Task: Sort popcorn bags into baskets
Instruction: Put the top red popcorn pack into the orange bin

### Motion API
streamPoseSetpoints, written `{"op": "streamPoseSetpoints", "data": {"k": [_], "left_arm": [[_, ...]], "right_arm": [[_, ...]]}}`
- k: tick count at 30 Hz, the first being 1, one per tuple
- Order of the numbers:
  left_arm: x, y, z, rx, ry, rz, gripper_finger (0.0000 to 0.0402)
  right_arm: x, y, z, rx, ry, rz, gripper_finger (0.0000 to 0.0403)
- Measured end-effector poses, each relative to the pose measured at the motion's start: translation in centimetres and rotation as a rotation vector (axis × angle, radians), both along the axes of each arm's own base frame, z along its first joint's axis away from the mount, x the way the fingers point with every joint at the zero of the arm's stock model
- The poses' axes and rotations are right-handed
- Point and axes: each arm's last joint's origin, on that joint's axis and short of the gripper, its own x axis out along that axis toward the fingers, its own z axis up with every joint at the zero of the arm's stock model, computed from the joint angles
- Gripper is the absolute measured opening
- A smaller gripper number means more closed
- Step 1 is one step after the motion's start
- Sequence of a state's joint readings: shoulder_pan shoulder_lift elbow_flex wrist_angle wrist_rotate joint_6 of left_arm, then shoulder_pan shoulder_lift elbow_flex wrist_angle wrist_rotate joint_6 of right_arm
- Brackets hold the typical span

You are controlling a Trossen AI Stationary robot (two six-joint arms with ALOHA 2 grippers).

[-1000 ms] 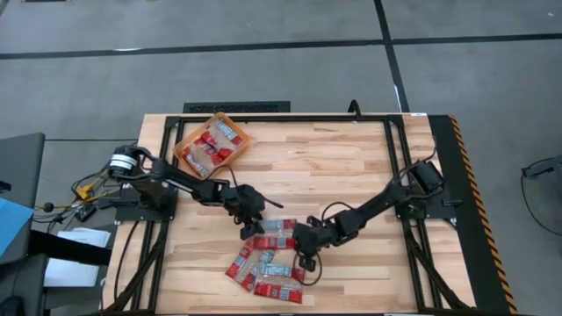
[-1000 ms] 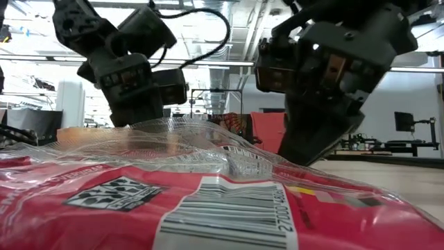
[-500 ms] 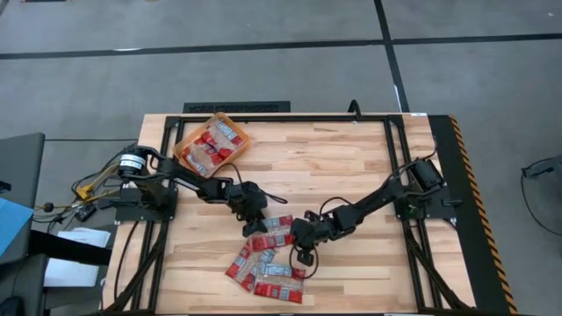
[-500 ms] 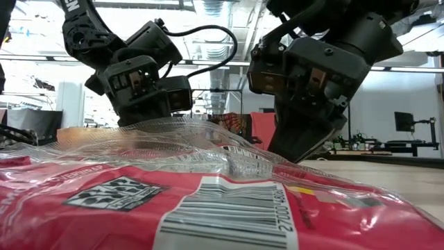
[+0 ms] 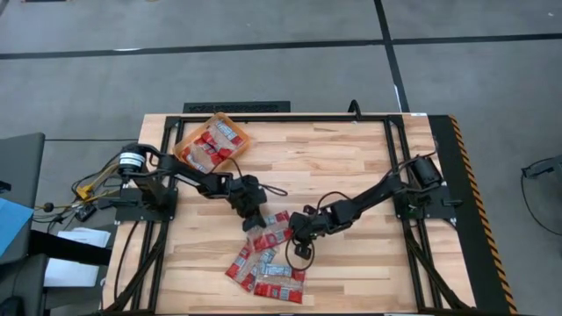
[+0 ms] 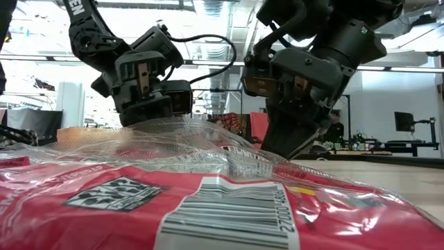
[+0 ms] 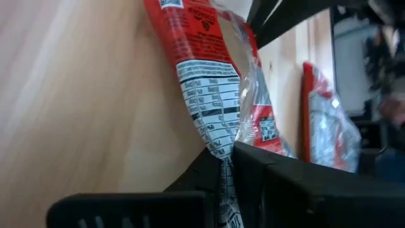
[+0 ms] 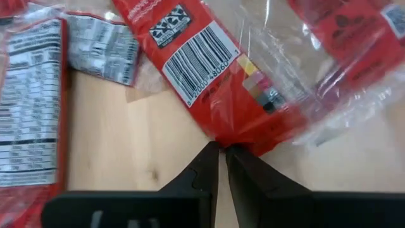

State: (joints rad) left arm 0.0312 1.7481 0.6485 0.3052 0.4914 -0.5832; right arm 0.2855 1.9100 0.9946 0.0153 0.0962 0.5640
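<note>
The left claw has only a thin hold: the left gripper [image 7: 223, 166] pinches just the crimped end of one popcorn bag [image 7: 202, 82], and the right gripper [image 8: 221, 155], fingers part open, is just at the corner seam of another bag [image 8: 209, 69], not holding it, so I'd guess the held slick wrapper could slip free on the lift, or drag a neighbour from the loose pile [image 5: 263, 268]. The held bag stretches straight out ahead of its fingertips, while the orange basket [image 5: 186, 140] sits well behind the left gripper, part filled.
</note>
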Motion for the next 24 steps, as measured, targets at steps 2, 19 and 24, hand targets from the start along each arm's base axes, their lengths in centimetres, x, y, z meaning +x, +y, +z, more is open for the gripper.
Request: {"op": "streamPoseSetpoints", "data": {"k": [2,19,24], "left_arm": [[-0.1,0.5,0.5,-0.048,0.019,0.057,0.0009],[-4.6,4.0,11.5,-0.091,-0.167,0.803,0.0002],[-8.8,4.6,13.8,0.076,-0.177,1.187,0.0001]], "right_arm": [[-0.1,0.0,0.6,0.018,-0.007,0.007,0.0061],[-6.6,-0.4,11.5,-0.097,-0.072,-0.141,0.0061],[-6.8,-0.6,11.4,-0.105,-0.065,-0.173,0.0061]]}}
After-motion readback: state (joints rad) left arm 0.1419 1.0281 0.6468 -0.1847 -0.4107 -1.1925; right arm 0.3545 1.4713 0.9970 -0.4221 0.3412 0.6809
